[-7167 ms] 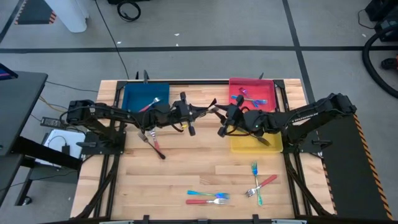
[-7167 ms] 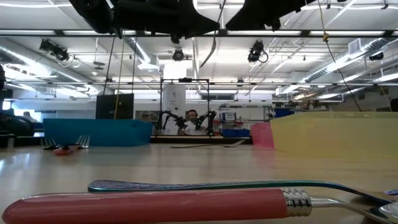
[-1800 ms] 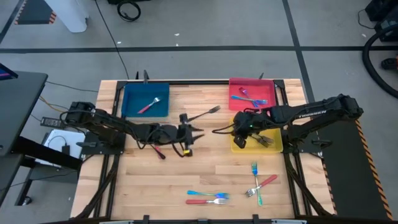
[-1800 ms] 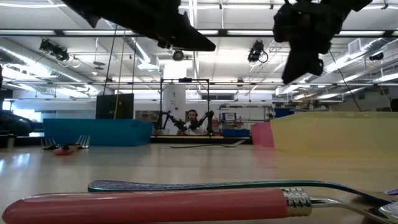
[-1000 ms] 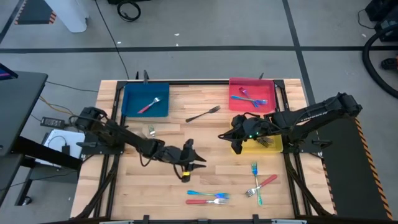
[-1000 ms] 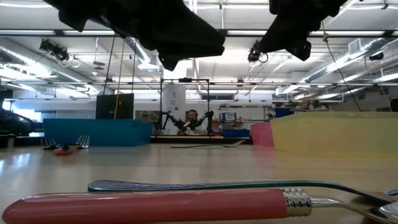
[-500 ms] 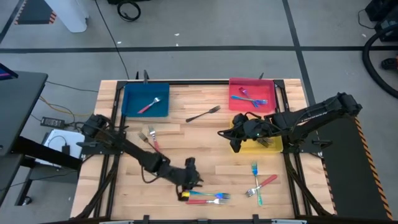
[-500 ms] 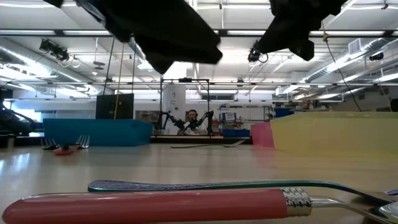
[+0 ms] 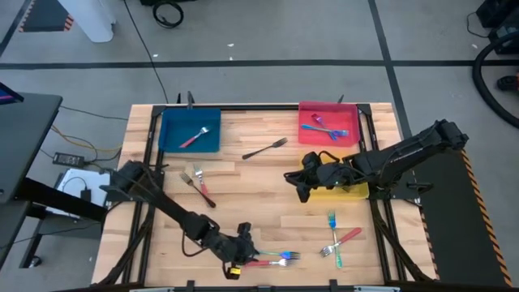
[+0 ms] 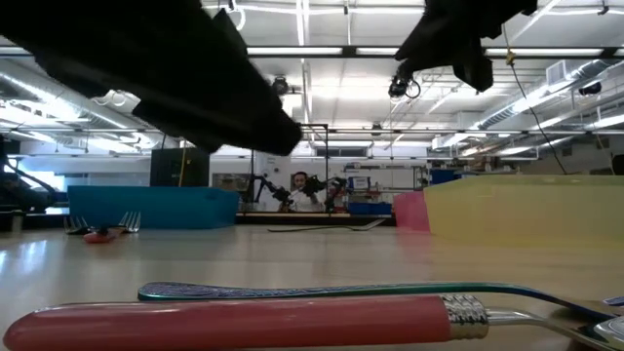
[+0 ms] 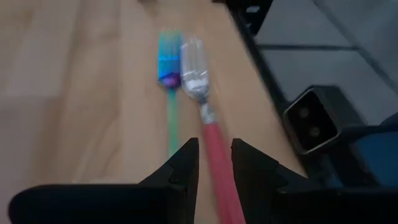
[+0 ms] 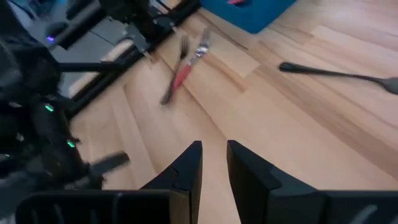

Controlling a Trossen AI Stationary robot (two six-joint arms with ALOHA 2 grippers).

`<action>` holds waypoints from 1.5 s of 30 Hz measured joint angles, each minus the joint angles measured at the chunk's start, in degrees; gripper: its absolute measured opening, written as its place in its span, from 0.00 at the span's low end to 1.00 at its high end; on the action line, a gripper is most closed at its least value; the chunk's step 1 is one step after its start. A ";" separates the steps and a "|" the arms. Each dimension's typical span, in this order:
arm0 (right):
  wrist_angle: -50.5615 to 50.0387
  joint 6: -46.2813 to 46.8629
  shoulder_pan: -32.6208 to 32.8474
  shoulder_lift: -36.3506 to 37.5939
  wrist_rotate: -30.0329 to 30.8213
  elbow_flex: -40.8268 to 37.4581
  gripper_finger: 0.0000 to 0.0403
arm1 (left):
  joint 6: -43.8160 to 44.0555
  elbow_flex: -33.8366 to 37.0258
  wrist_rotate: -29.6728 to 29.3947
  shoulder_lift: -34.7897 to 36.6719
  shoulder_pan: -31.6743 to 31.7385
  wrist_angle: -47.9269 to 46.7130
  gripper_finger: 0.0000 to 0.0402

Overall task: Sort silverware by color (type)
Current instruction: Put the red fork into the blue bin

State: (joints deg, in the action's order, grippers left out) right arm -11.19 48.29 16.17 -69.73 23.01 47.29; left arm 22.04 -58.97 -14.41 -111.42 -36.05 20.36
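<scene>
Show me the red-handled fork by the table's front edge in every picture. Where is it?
High view: the red-handled fork lies at the front edge, by the left gripper.
Low view: its handle fills the foreground.
Left wrist view: it runs between the fingers.
Right wrist view: not in it.
Shared landmark: the teal fork beside it.

Forks (image 9: 272,259) scattered flat, perhaps ten

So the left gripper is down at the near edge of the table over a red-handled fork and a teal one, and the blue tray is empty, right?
Not quite: the blue tray is not empty. The high view shows a red-handled fork lying in it. The rest holds: the left gripper is down at the near edge over the red-handled fork and the teal fork, as the left wrist view shows.
</scene>
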 joint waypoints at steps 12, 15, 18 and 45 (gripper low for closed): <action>6.60 0.15 1.35 -6.89 -0.05 -0.02 0.20 | -1.16 -5.96 3.04 -7.53 -0.17 1.09 0.23; 6.86 0.26 1.39 -8.04 0.13 -0.02 0.20 | -2.13 -9.81 3.22 -9.28 0.13 -3.39 0.23; 6.82 1.27 1.62 -8.12 0.55 -0.02 0.20 | -3.20 -12.06 3.12 -10.97 0.64 -4.67 0.23; 8.17 -0.26 4.07 -7.94 1.43 -0.02 0.20 | -3.82 -14.50 2.07 -16.74 2.77 -5.24 0.21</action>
State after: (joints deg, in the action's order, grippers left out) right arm -3.03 48.03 20.24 -77.67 24.44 47.27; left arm 18.22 -73.47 -12.34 -128.16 -33.28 15.12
